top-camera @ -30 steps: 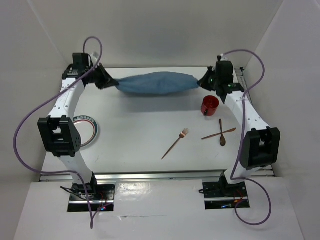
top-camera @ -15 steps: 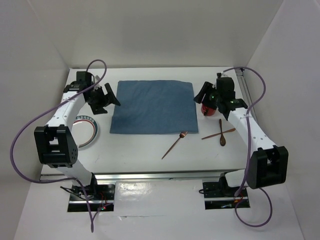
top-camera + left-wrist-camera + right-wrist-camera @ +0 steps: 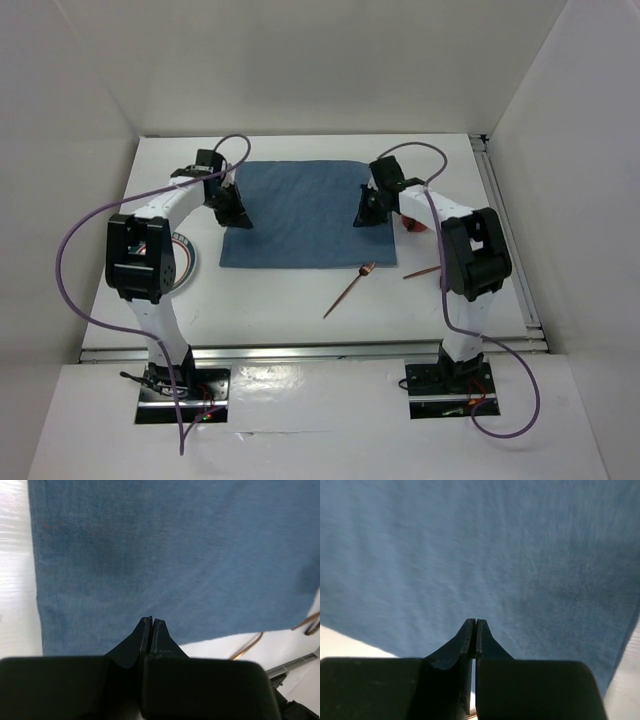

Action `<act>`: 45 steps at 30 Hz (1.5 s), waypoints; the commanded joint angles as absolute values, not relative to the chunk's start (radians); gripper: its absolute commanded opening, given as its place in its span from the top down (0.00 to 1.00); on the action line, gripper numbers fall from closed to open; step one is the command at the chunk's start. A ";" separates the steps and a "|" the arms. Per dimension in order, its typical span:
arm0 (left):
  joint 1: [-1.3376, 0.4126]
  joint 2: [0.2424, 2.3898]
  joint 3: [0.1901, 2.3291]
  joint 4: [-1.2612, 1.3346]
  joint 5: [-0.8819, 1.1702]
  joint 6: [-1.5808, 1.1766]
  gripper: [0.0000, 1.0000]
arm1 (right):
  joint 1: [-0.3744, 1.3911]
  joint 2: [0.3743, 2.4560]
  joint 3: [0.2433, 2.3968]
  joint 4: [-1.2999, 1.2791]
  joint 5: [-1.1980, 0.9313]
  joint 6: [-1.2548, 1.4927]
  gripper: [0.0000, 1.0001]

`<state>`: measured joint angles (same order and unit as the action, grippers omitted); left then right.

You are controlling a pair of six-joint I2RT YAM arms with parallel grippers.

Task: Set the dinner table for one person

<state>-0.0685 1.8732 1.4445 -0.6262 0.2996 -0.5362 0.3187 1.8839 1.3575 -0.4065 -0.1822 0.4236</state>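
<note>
The blue cloth mat [image 3: 305,215] lies flat in the middle of the white dinner table [image 3: 270,310]. My left gripper [image 3: 238,218] is shut and empty, low over the mat's left edge. My right gripper [image 3: 365,215] is shut and empty, over the mat's right part. In the left wrist view the shut gripper [image 3: 152,621] points across the mat [image 3: 175,555]. In the right wrist view the shut gripper [image 3: 474,621] is over the mat [image 3: 485,545]. A copper fork [image 3: 348,288] lies in front of the mat, its head at the mat's front edge.
A white plate [image 3: 186,262] with a coloured rim lies at the left, partly behind my left arm. A red cup [image 3: 414,226] and wooden utensils [image 3: 420,272] lie at the right, mostly hidden by my right arm. Part of the fork [image 3: 247,645] shows in the left wrist view.
One second ago both grippers held the mat bunched at the back. It now lies spread flat and released. Both arms have swung inward over it with grippers shut.
</note>
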 commanded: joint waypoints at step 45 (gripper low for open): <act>0.239 1.376 1.076 -0.808 -0.147 -0.913 0.07 | 0.402 1.678 1.393 -0.436 -0.256 0.403 0.17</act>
